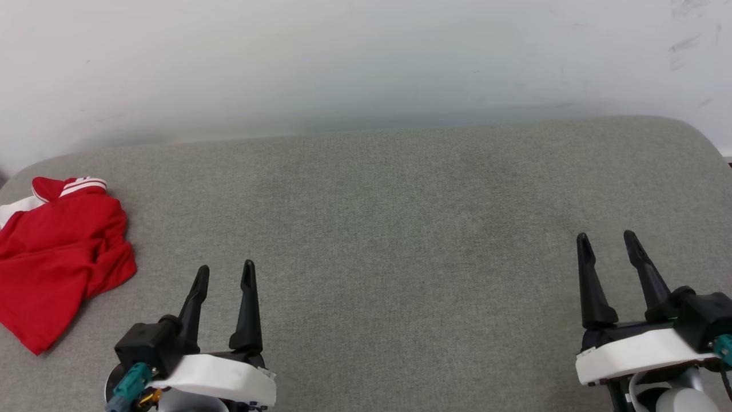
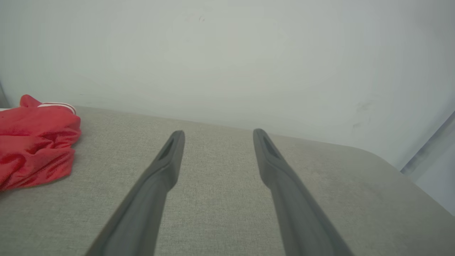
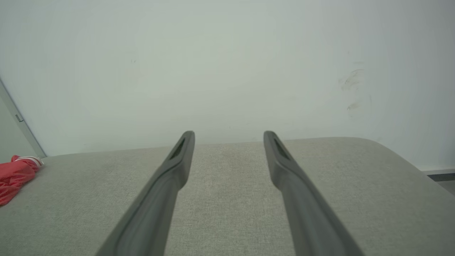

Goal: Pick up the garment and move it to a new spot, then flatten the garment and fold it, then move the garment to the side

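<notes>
The garment point(image 1: 57, 252) lies crumpled at the far left end of a grey fabric cushion point(image 1: 400, 229), a red heap with a bit of white sleeve and a striped red-and-white trim at its far edge; part of it runs off the left edge of the head view, and no lettering shows on the folds facing up. The left gripper point(image 1: 226, 266) is held well above the near edge of the cushion, just right of the heap and clear of it, jaws parted with nothing between them. From its own wrist camera the left gripper point(image 2: 218, 132) points across bare fabric toward the wall, with the garment point(image 2: 35, 142) off to the left of its fingers. The right gripper point(image 1: 605, 234) is well apart, near the cushion's right end, jaws likewise spread and empty. In its wrist view the right gripper point(image 3: 229, 133) also faces bare cushion, and the garment point(image 3: 14, 176) is a small red patch at the far left. Behind the cushion rises a plain pale wall point(image 1: 366, 57) with a few dark scuffs point(image 3: 352, 80) toward the right. Between the left gripper and the garment there is open cushion.
</notes>
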Controlling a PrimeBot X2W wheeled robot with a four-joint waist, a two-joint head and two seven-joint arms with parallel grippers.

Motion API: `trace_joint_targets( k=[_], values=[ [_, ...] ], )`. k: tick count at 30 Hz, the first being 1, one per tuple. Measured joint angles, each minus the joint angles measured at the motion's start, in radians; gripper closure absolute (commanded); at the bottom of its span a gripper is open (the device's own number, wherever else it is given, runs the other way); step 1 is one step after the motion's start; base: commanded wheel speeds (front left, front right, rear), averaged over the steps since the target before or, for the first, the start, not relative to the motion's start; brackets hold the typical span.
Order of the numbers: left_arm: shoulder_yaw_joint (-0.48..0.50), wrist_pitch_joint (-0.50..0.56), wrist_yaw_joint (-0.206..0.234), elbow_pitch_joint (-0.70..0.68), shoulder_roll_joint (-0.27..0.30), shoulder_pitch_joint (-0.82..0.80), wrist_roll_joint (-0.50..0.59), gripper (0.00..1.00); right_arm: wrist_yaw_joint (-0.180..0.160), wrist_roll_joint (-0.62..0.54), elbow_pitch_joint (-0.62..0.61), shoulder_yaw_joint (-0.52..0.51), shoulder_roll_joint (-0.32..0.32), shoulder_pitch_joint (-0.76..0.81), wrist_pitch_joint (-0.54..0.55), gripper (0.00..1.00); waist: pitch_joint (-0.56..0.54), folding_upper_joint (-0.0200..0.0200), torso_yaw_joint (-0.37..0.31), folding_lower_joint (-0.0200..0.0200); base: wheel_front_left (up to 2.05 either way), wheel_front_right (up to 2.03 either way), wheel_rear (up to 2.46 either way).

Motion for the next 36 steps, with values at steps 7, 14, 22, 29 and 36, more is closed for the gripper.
trace_joint_targets(
  k=[7,14,22,29,36],
  values=[
    [-0.061,-0.016,0.038,-0.008,0.04,0.0,0.072,0.0,0.0,-0.1,-0.001,0.013,0.0,0.0,-0.017,0.0,-0.001,0.0,-0.002,0.0,0.0,0.0,0.0],
    [-0.123,-0.036,0.093,-0.007,0.074,-0.002,0.135,0.0,0.0,-0.167,-0.02,0.031,0.0,0.0,-0.037,0.0,0.001,-0.0001,-0.004,0.0,0.0,0.0,0.0],
    [-0.028,-0.054,0.016,-0.016,0.015,0.02,0.102,0.0,0.0,-0.108,-0.015,0.03,0.0,0.013,-0.053,0.0,0.0,0.0,-0.005,-0.0001,0.0,0.0,0.0],
    [0.072,-0.067,-0.111,-0.005,-0.052,0.055,0.137,0.0,0.0,-0.052,0.026,0.027,0.0,0.021,-0.069,0.0,-0.002,0.0,-0.007,0.0,0.0,0.0,0.0],
    [0.107,-0.081,-0.181,0.032,-0.078,0.07,0.212,0.0,0.0,-0.059,0.05,0.035,0.0,0.021,-0.081,0.0,-0.002,0.0,-0.012,0.0,0.0,0.0,0.0]
  ],
)
